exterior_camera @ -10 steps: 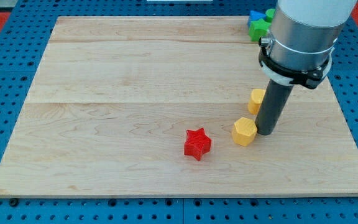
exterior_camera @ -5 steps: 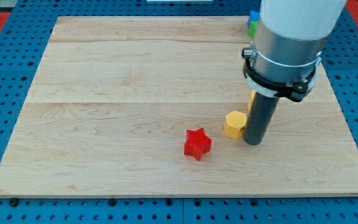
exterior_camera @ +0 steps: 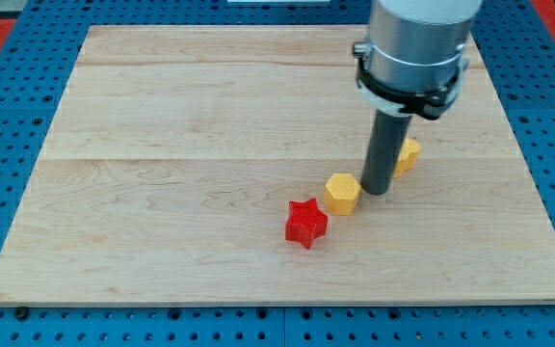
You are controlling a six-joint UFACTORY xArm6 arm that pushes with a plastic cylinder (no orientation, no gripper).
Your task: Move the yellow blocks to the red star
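Observation:
A red star block (exterior_camera: 305, 223) lies on the wooden board (exterior_camera: 181, 145), right of its middle and low in the view. A yellow hexagonal block (exterior_camera: 342, 193) sits just up and right of the star, very close to it. My tip (exterior_camera: 377, 190) is right beside that yellow block, on its right side, touching or nearly touching it. A second yellow block (exterior_camera: 408, 153) lies behind the rod to the right, partly hidden by it.
The arm's grey body (exterior_camera: 414, 43) covers the board's top right corner, hiding whatever lies there. Blue pegboard (exterior_camera: 8, 116) surrounds the board.
My tip has slid left and pushed the yellow hexagonal block left, up close to the red star. The second yellow block now shows on the rod's right.

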